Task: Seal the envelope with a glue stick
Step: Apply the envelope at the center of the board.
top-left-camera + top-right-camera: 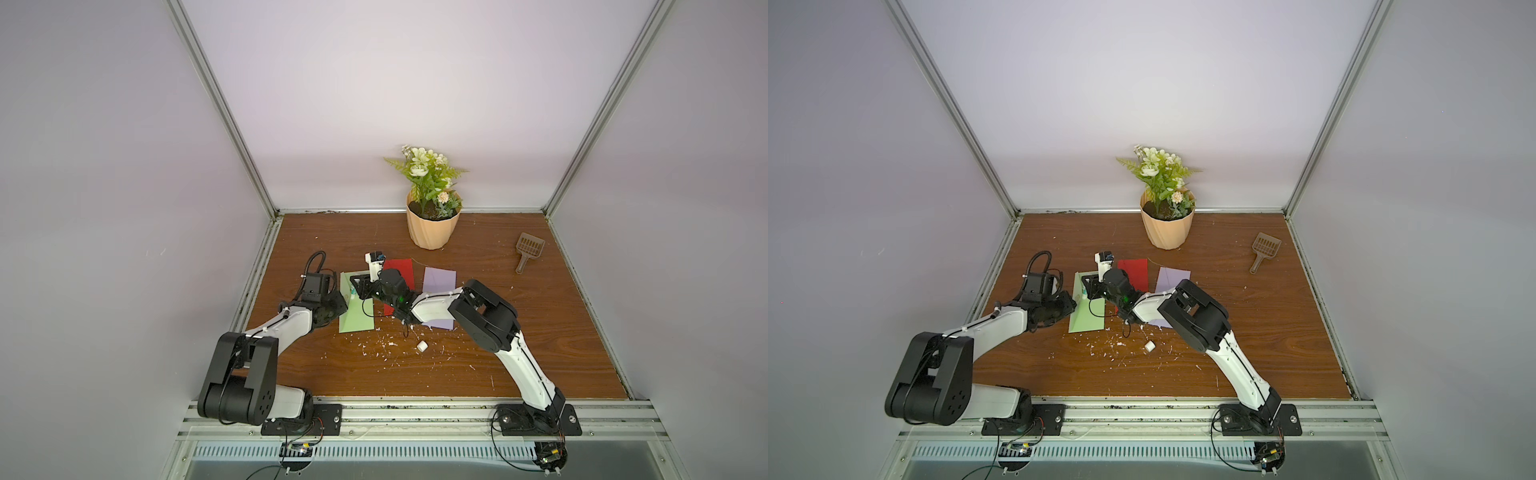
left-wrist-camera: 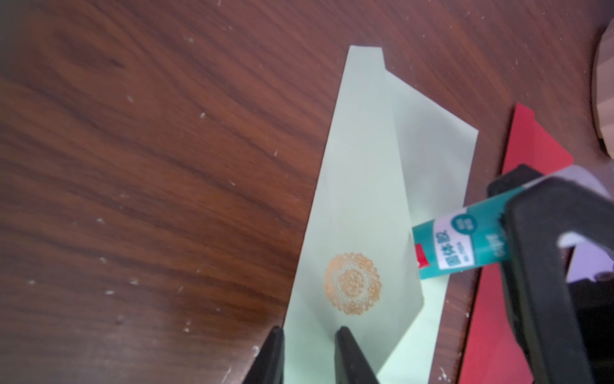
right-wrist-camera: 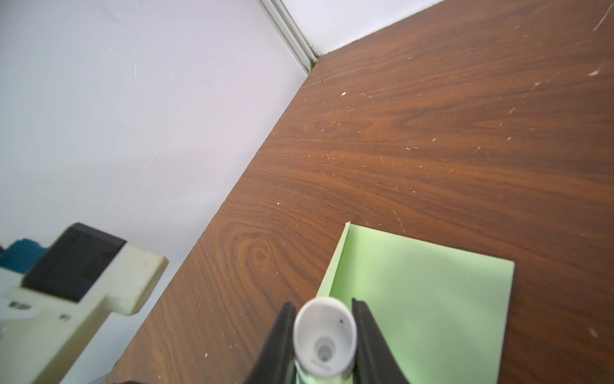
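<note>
Nearest the front of the desk [image 1: 415,382], a small white cap [image 1: 422,347] lies among white scraps. Past it sit three envelopes side by side: green [image 1: 357,320], red [image 1: 399,266] and purple [image 1: 438,280]. The left hand [image 2: 312,352] is low over the green envelope's side edge. Its two fingers are a little apart, one over the paper and one over the wood, and I cannot tell if they pinch anything. The right hand [image 3: 324,319] is clamped tight on the glue stick [image 2: 465,239], which slants down so that its tip meets the green envelope beside the flap with the gold seal [image 2: 353,283]. Farther back stand a flower pot [image 1: 432,226] and, well to its right, a brown scoop [image 1: 527,251].
</note>
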You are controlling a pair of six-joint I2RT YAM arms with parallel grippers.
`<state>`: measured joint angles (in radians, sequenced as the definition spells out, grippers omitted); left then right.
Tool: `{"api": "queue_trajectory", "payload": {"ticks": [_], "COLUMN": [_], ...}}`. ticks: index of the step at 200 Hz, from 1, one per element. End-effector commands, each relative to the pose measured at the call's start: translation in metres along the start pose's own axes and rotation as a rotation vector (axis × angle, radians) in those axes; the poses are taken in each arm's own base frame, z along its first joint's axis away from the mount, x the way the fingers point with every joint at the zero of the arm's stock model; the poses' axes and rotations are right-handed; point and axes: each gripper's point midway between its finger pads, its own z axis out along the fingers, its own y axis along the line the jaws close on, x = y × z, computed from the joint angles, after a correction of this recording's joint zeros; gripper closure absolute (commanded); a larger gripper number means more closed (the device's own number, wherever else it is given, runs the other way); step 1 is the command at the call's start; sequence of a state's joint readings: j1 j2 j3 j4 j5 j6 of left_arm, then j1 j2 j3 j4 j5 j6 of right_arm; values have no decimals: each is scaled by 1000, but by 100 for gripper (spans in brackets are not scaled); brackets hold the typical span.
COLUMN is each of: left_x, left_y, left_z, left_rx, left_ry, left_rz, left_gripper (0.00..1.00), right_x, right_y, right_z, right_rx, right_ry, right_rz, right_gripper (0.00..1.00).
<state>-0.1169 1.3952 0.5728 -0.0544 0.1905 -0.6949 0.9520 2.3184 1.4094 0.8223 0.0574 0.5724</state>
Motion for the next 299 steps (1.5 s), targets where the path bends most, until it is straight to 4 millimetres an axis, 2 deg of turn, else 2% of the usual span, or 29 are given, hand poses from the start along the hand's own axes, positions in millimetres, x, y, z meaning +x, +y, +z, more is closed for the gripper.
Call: {"api": "queue_trajectory", "payload": {"ticks": [1, 27, 58, 107, 129, 156, 252, 281, 299], "left_x": [6, 11, 14, 10, 9, 7, 9, 7, 5], "left_y": [8, 14, 16, 19, 15, 9, 7, 5, 2], "left_z": [6, 11, 14, 9, 9, 9, 11, 11, 9], "left_rx": [-14, -30, -32, -59, -44, -12, 2, 11, 13], "left_ry": [16, 30, 39, 26, 25, 24, 32, 29, 24], "left_rz": [-5, -7, -9, 5, -1, -10, -19, -19, -13], "left_gripper": [73, 77, 78, 80, 81, 82, 82, 82, 82], "right_x": [7, 19, 24, 12, 13, 23, 48, 47, 39], "right_y": [8, 15, 16, 15, 17, 16, 14, 19, 21], "right_z": [-11, -16, -21, -29, -32, -38, -52, -53, -54], "right_rx": [41, 35, 33, 22, 13, 6, -17, -44, -52], "right_ry": [16, 30, 39, 17, 21, 41, 92, 97, 76], "right_rz": [-120, -148, -135, -107, -98, -74, 3, 37, 61], "right_gripper": [100, 100, 100, 100, 100, 100, 100, 100, 100]}}
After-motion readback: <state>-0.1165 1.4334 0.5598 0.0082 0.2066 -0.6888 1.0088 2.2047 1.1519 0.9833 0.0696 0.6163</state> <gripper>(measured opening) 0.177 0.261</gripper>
